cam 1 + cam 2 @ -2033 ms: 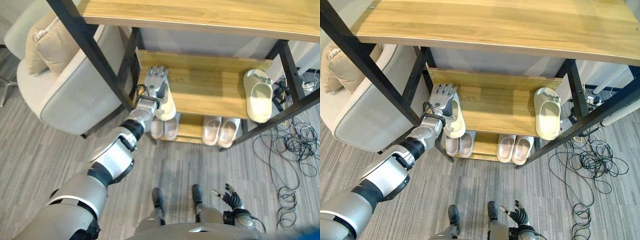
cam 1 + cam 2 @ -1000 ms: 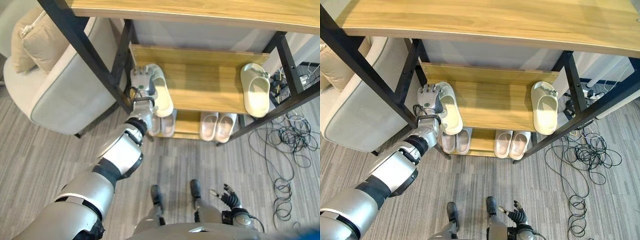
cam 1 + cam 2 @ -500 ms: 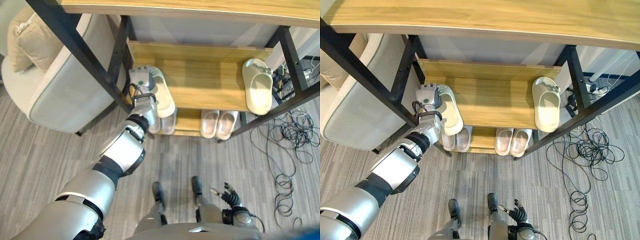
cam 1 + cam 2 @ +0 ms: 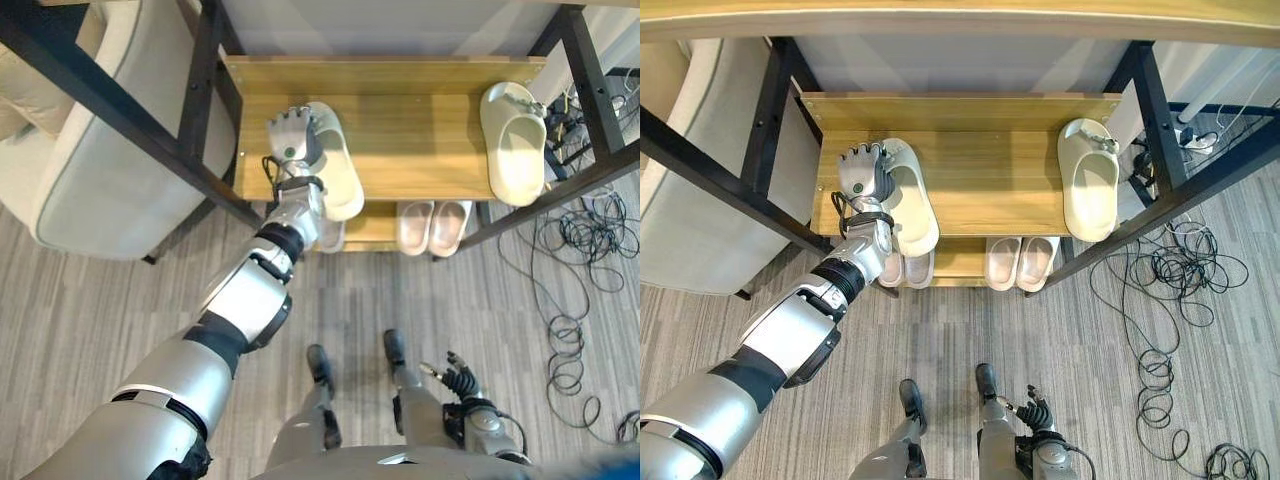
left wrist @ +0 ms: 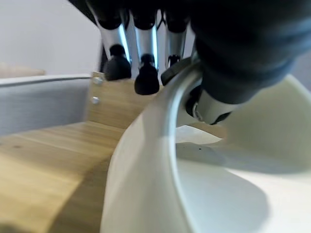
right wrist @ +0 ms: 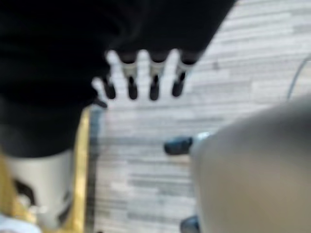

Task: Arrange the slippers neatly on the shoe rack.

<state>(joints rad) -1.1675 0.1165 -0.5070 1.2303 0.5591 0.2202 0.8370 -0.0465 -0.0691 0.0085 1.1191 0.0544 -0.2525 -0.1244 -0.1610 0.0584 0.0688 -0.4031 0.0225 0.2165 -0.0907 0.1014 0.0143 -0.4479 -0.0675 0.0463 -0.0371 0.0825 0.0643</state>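
A cream slipper [image 4: 340, 175] lies at the left end of the rack's middle shelf [image 4: 420, 150], heel past the front edge. My left hand [image 4: 291, 135] is shut on its left side wall. In the left wrist view the fingers [image 5: 146, 77] run outside the slipper's wall [image 5: 146, 160] and the thumb [image 5: 209, 104] presses inside. The matching cream slipper [image 4: 513, 150] lies at the shelf's right end, toe to the back. My right hand [image 4: 458, 379] hangs low over the floor, fingers [image 6: 141, 77] straight and holding nothing.
Two pairs of pale pink slippers [image 4: 432, 228] [image 4: 328, 237] sit on the bottom shelf. Black rack posts [image 4: 210, 60] stand at the corners. A beige armchair [image 4: 90, 170] is left of the rack. Loose cables [image 4: 590, 290] lie on the floor at the right.
The camera has dropped and tilted, so the whole view shifted. My left hand has carried the slipper a little to the right along the shelf, away from the left post.
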